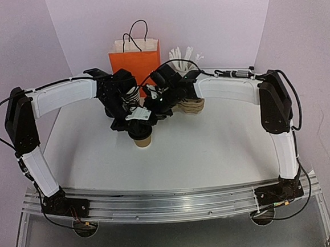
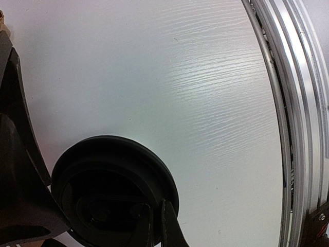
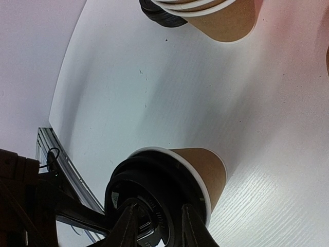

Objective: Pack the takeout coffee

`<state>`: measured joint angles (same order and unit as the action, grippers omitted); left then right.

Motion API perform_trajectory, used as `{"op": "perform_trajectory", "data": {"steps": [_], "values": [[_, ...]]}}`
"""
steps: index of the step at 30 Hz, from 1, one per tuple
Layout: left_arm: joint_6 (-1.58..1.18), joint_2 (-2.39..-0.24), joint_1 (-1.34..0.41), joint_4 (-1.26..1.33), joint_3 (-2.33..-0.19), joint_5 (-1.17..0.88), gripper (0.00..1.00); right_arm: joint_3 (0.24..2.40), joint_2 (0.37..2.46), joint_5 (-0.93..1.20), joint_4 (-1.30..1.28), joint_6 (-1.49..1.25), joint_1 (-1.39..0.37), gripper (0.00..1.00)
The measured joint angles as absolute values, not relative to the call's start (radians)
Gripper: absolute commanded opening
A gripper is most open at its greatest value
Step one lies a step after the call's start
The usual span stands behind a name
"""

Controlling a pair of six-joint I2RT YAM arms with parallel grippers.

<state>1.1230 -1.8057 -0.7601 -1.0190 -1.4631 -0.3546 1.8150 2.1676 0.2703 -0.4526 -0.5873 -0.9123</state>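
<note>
The takeout coffee is a brown paper cup [image 1: 143, 140] standing mid-table, with a black dome lid [image 3: 149, 190] on top of it. The cup's white rim shows along one side of the lid in the right wrist view. My left gripper [image 2: 156, 206] is shut, pinching the lid's [image 2: 103, 175] outer rim. My right gripper [image 3: 157, 211] hangs over the lid's top with its fingers partly apart and their tips at the lid's centre. Both grippers [image 1: 131, 121] [image 1: 148, 117] meet directly above the cup and hide the lid in the top view.
An orange paper bag [image 1: 136, 65] with black handles stands at the back. An upright stack of lidless brown cups [image 3: 216, 18] and loose black lids [image 3: 162, 19] sit to the left behind the cup. White items [image 1: 183, 54] stand beside the bag.
</note>
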Motion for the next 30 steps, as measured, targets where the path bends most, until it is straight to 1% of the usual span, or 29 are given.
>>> {"op": "perform_trajectory", "data": {"steps": [17, 25, 30], "values": [[1.115, -1.806, -0.750, -1.001, -1.455, -0.368, 0.00, 1.787, 2.178, 0.235, -0.411, -0.540, -0.914, 0.26], [1.100, -1.770, -0.708, -0.908, -1.373, -0.457, 0.01, 1.768, 2.184, 0.183, -0.389, -0.504, -0.931, 0.26], [1.100, -1.762, -0.680, -0.873, -1.342, -0.520, 0.02, 1.764, 2.184, 0.168, -0.374, -0.491, -0.935, 0.25]]}}
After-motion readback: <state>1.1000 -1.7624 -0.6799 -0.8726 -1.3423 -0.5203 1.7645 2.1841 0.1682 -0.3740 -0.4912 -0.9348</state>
